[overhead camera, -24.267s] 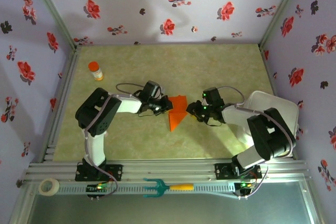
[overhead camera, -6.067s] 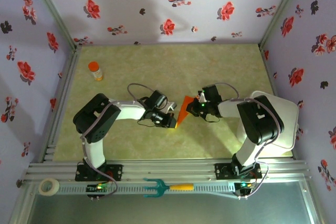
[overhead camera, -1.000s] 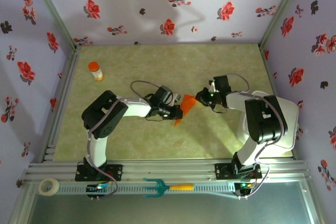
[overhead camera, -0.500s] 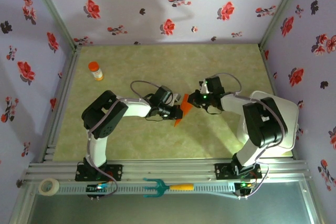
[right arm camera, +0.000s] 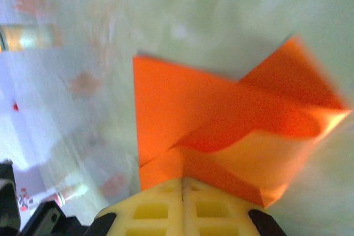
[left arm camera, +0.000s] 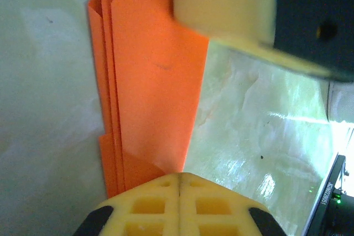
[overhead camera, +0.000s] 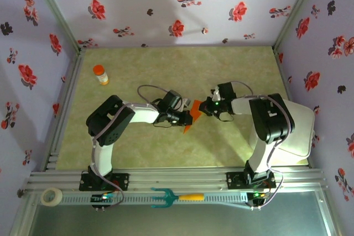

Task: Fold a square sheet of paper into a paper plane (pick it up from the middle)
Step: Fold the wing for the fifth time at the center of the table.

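Paper sheet [overhead camera: 189, 119] clamped by left tool [left arm camera: 180, 178] and right tool [right arm camera: 182, 181], capped bottle [overhead camera: 100, 74] well apart

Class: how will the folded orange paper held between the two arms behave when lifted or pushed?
The folded orange paper probably flops where unsupported: its free flap curves. It looks very light, with thin stacked layers at its edge. With the left end effector and right end effector each pinching an edge, opposing pulls might tear it.
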